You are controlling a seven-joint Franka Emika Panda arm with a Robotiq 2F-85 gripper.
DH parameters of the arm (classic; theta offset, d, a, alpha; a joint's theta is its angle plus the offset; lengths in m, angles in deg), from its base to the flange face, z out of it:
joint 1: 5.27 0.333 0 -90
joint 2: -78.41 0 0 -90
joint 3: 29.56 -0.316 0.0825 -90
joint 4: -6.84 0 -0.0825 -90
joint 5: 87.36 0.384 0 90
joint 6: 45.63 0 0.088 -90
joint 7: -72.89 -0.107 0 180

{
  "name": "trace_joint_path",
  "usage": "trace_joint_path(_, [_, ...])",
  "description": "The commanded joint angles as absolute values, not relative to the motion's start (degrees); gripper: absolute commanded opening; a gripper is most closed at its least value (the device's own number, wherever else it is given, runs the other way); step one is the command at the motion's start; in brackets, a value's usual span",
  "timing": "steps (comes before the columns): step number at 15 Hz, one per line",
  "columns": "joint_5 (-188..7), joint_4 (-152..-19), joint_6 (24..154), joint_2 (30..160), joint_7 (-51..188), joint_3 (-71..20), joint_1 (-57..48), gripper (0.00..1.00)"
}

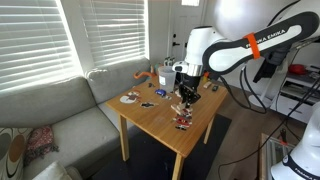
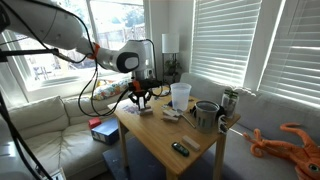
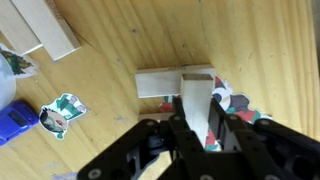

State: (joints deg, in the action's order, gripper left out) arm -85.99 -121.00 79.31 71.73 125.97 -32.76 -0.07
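White block (image 3: 196,100) is sitting clamped in the claw (image 3: 200,128) — its long axis pointing straight ahead from the fingertips, far end by a second block (image 3: 158,83) lying crosswise just ahead.

Home living room: grey sofa (image 1: 60,110) sitting under window blinds (image 1: 40,35), wooden table (image 1: 150,118) standing beside it.

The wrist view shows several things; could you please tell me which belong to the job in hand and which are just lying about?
Job in hand: gripper, shut on a white block; flat block at its end.
Lying about: two spare blocks, cartoon sticker, blue thing, all on the table.
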Motion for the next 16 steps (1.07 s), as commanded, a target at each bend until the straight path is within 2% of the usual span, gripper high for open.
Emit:
trace_joint_path(1, [-86.6,-122.3,81.2,71.5,126.5,-32.7,0.4,0.07])
trace_joint_path(12, [-86.9,-123.2,81.8,71.5,126.3,-32.6,0.3,0.07])
trace_joint_path(13, [-86.9,-123.1,81.8,71.6,126.1,-32.6,0.2,0.23])
trace_joint_path(14, [-86.5,-123.2,81.9,71.5,126.3,-32.6,0.3,0.53])
trace_joint_path(16, [-86.9,-123.3,81.9,71.0,126.0,-32.5,0.2,0.59])
